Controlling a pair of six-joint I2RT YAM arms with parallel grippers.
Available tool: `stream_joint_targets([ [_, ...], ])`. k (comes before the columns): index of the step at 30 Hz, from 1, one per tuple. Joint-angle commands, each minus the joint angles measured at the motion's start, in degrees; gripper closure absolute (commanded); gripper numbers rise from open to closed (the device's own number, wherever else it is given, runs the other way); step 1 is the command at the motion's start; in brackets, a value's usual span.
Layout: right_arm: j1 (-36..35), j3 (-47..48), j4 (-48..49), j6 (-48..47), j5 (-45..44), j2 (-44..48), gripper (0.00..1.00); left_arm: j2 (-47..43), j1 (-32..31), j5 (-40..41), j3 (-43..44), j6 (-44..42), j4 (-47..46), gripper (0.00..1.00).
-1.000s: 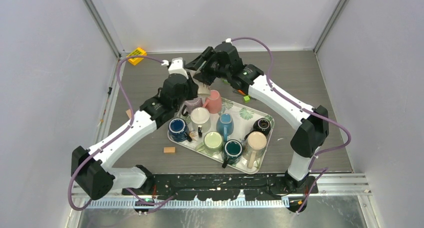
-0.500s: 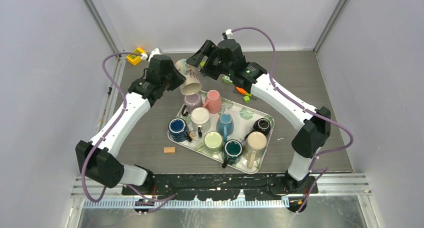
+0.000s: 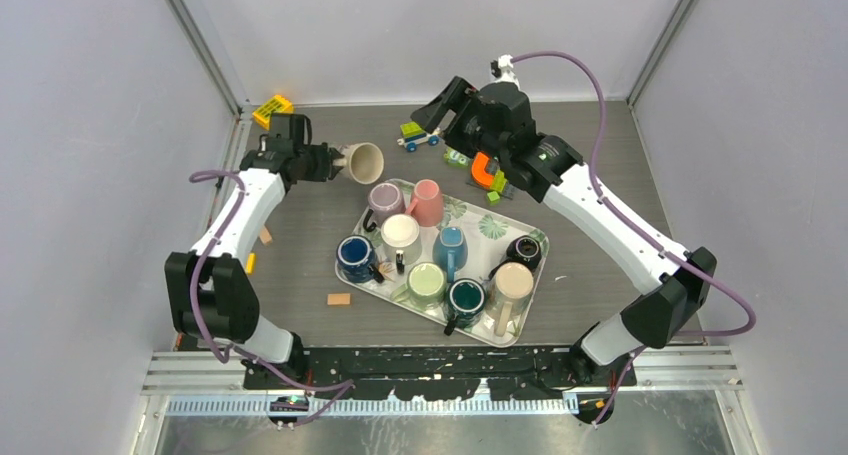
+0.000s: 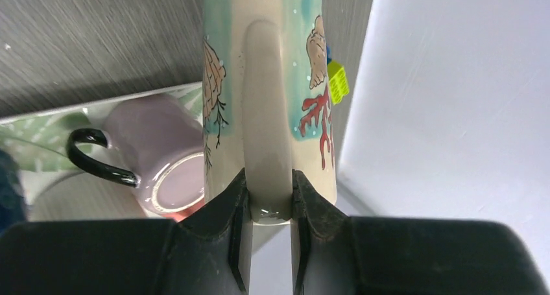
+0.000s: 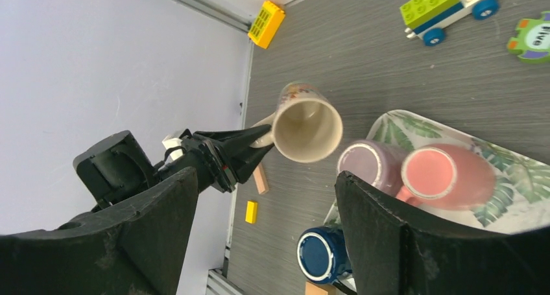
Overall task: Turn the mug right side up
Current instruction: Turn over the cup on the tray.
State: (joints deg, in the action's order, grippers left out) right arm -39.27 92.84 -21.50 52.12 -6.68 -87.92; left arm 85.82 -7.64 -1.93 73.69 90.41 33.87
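Top view: the left claw [image 3: 332, 162] pinches the mug [image 3: 363, 162] by its handle. The mug is on its side, mouth toward 3 o'clock, just off the tray [image 3: 492, 226] at its 11 o'clock. The right claw [image 3: 437, 103] stands spread at the tray's 12 o'clock, gripping nothing.

Left wrist: both fingers [image 4: 227, 211] press the handle [image 4: 266, 113]. A purple mug [image 4: 162, 159] lies at 8 o'clock.

Right wrist: spread fingers [image 5: 389, 230] frame the sideways mug [image 5: 306, 128] over the bench [image 5: 389, 68].

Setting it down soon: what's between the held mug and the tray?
Only a bare strip of table separates the mug from the tray, seen in the right wrist view.
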Motion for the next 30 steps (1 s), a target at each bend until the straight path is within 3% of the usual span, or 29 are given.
stream_joint_targets([
  [1,0.0,-3.1,-1.4,-1.4,-3.6,4.2,0.18,0.2,2.1,-4.4,-0.7,20.0,-12.4,1.0],
  [18,-0.1,-6.3,-10.2,-2.2,-6.7,7.7,0.19,8.9,6.1,-5.3,-13.1,51.4,-41.9,1.0],
  [24,-0.5,-4.8,-12.7,-1.8,-7.2,6.1,0.2,8.3,8.7,-3.6,-15.8,56.5,-46.3,1.0],
  [30,-2.0,-2.8,-12.8,-3.0,-8.4,3.2,0.2,7.2,9.5,-6.5,-14.2,54.3,-44.1,1.0],
])
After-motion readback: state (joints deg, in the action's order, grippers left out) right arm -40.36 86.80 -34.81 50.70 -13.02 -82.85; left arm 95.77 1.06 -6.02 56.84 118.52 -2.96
